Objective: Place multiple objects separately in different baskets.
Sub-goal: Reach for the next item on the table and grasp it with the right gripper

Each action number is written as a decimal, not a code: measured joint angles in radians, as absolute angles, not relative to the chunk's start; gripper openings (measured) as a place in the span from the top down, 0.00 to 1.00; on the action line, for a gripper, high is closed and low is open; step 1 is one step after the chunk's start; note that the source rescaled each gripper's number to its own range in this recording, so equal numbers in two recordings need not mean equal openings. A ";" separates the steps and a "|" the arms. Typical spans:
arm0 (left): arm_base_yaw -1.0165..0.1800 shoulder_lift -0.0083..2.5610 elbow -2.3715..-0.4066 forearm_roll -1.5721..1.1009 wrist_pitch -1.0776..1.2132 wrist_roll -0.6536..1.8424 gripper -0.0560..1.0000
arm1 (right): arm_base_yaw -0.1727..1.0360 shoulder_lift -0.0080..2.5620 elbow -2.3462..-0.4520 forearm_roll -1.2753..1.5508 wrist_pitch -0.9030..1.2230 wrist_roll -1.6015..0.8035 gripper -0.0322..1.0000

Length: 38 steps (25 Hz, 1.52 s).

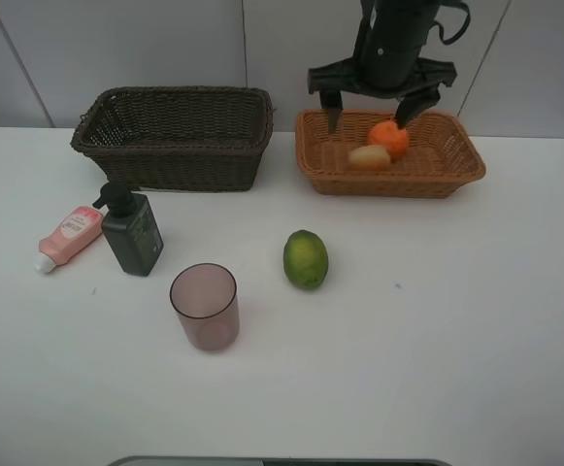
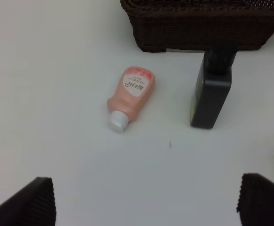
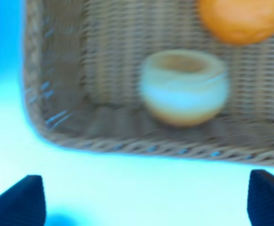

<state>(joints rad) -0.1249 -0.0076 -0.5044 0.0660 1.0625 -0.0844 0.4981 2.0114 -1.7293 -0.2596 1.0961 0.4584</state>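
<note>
- Exterior high: right gripper (image 1: 367, 118) spread wide, empty, above the light basket (image 1: 388, 186) holding the orange (image 1: 389, 138) and the peach-like fruit (image 1: 369, 157). The lime (image 1: 306, 259) on the table looks firm and prone to roll; grasp across its middle.
- Left wrist: left gripper (image 2: 146, 207) spread, empty. The pink tube (image 2: 131, 96) lies near the pump bottle (image 2: 211, 92); probably soft, so grip mid-body. Label unreadable.
- Right wrist: blurred; no writing visible.

Right end effector (image 1: 367, 118), jaws apart

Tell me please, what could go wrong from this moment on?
The open right tool hangs just over the orange and the peach in the light basket; when leaving, it might catch the rim.
The lime lies near the upright cup; a bad grasp might roll it into the cup.
The pump bottle stands close beside the tube and might topple if bumped.
</note>
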 joint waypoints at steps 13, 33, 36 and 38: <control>-0.125 -0.008 -0.504 0.066 1.063 -0.084 0.01 | 0.624 1.982 -1.564 -0.190 1.022 0.509 0.14; -0.125 -0.008 -0.504 0.066 1.063 -0.084 0.01 | 0.673 1.971 -1.326 -0.152 0.782 0.602 0.14; -0.125 -0.008 -0.504 0.066 1.063 -0.084 0.01 | 0.673 1.986 -1.326 -0.152 0.780 0.602 0.14; -0.125 -0.008 -0.504 0.066 1.063 -0.084 0.01 | 0.673 2.001 -1.326 -0.149 0.781 0.599 0.14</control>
